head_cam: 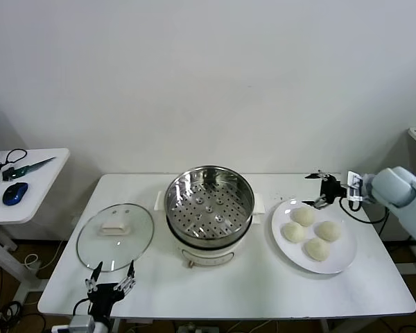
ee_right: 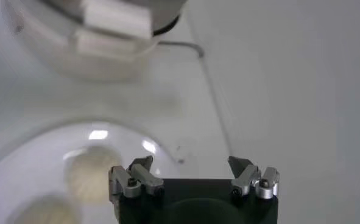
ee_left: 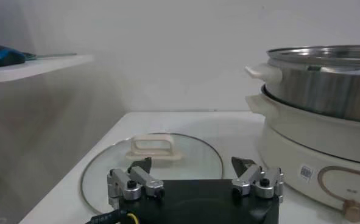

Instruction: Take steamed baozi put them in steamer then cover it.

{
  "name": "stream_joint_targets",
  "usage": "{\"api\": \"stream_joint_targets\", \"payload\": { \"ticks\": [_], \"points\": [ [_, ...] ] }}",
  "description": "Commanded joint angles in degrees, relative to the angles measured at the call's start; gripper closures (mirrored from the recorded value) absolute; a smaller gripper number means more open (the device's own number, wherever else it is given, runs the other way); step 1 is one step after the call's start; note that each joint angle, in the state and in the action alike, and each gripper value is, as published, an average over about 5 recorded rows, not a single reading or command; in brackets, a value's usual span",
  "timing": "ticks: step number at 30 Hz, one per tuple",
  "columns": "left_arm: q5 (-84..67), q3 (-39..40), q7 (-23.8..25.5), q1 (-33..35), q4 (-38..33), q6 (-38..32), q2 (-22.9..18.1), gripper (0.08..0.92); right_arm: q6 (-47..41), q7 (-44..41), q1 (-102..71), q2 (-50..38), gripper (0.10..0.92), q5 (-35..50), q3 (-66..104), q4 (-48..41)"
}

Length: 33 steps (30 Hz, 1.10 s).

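My right claw [head_cam: 323,189] hangs wide open and empty past the plate [head_cam: 341,260] holding four baozi [head_cam: 303,216], steamer [head_cam: 209,199] mid-counter, left claw [head_cam: 111,283] open near lid [head_cam: 115,236]; risk: squashing or rolling a soft bun.

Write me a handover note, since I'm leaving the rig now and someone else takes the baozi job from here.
Left claw: open, empty, at the table's front edge just before the glass lid.
Right claw: open, empty, over the table behind the white plate.
Four baozi sit on the plate, right of the steamer.
Steamer is uncovered, tray bare; lid lies flat to its left.
Done: nothing yet.
Left: move all four baozi into the steamer, then put the lid on.
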Motion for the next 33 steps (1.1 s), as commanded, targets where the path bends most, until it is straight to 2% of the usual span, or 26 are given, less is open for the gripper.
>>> {"api": "stream_joint_targets", "payload": {
  "ticks": [1, 6, 13, 26, 33],
  "points": [
    [0.25, 0.03, 0.07, -0.44, 0.89, -0.46, -0.25, 0.177, 1.91, -13.82, 23.65, 2.77, 0.203, 2.0, -31.61, -7.97],
    [0.03, 0.07, 0.14, -1.1, 1.34, -0.6, -0.23, 0.177, -0.82, -11.77, 20.99, 8.68, 0.203, 2.32, -33.03, -11.19],
    [-0.56, -0.16, 0.25, -1.5, 1.62, -0.7, -0.09, 0.177, -1.89, -7.57, 14.13, 13.96, 0.203, -1.34, -27.5, -16.87],
    [-0.83, 0.5, 0.28, -2.1, 2.49, -0.75, 0.16, 0.177, -2.4, -3.05, 3.68, 18.74, 0.203, -2.53, -15.73, -23.74],
    [-0.85, 0.67, 0.22, -1.95, 2.74, -0.77, 0.14, 0.177, -1.02, -3.22, 1.9, 20.72, 0.203, -7.82, -13.06, -27.36]
  ]
}}
